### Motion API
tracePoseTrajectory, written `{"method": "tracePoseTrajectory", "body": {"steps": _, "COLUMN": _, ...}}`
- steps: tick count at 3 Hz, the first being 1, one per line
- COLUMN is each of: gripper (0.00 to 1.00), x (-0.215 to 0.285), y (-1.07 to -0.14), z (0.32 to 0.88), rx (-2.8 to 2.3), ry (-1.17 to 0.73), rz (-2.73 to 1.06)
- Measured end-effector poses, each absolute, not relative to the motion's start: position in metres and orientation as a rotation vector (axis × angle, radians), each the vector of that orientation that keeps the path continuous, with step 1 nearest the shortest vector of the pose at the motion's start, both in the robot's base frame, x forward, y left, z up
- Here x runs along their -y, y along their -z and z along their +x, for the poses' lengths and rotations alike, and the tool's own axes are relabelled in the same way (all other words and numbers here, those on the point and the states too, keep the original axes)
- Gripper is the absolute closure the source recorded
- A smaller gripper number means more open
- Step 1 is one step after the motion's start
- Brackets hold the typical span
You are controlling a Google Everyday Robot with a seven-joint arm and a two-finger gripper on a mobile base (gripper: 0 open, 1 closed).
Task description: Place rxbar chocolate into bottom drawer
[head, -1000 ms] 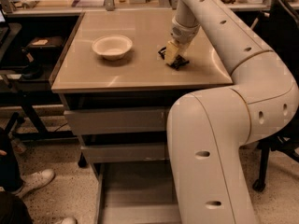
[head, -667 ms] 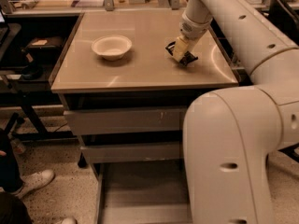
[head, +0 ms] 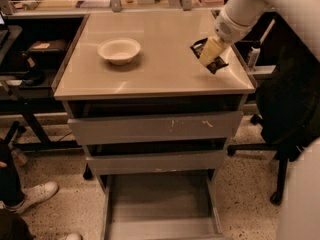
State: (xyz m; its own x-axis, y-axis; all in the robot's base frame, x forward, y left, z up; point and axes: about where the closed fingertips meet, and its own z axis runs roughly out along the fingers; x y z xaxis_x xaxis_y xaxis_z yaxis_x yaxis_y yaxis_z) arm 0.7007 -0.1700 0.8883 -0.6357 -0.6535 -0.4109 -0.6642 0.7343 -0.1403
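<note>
Pincer (head: 210, 54) grips rxbar chocolate (head: 218, 65) near tabletop (head: 165, 64) right edge.

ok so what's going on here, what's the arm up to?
The robot's gripper is over the right side of the cabinet top, jaws shut on the rxbar chocolate, which looks to be held just off the surface. The bottom drawer is pulled open below, and the bar is not yet in it. A white bowl sits on the left of the top, apart from the gripper.
</note>
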Motion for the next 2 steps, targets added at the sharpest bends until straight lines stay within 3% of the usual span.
{"method": "tracePoseTrajectory", "body": {"steps": 2, "gripper": 1.00, "x": 0.1684, "y": -0.8604, "z": 0.6849, "rx": -2.547, "ry": -0.044, "rz": -1.044}}
